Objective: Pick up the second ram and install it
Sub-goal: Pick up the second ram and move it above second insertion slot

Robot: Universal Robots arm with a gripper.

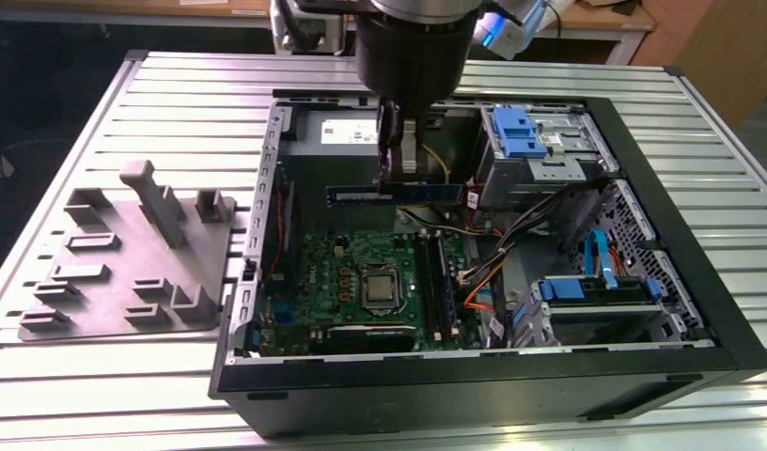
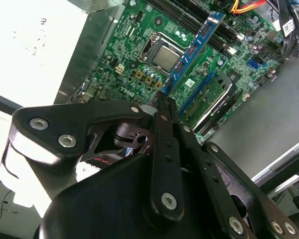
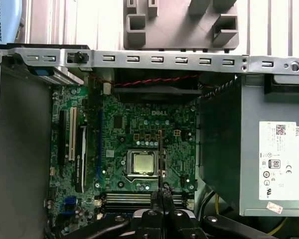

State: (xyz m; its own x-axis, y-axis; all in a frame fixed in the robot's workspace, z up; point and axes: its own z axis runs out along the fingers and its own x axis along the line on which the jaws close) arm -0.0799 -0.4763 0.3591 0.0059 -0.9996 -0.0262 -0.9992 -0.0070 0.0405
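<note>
My gripper (image 1: 398, 178) hangs over the open computer case, shut on the second ram (image 1: 397, 194), a thin dark blue-green stick held level in the air above the green motherboard (image 1: 346, 277). In the second wrist view the ram (image 2: 195, 46) runs out from between my fingertips (image 2: 162, 99), above the processor and beside the black memory slots (image 2: 224, 30). The first wrist view has the ram (image 3: 161, 157) edge-on, just beyond the gripper (image 3: 162, 195), with the memory slots (image 3: 134, 199) lying across below it. In the exterior view the memory slots (image 1: 442, 282) sit right of the processor.
The grey power-supply box (image 1: 346, 132) is at the back of the case, under the arm. Blue drive cages (image 1: 528, 132) and bundled cables (image 1: 534, 225) crowd the exterior view's right half. A grey moulded fixture (image 1: 133, 254) lies on the slatted table outside the case's left wall.
</note>
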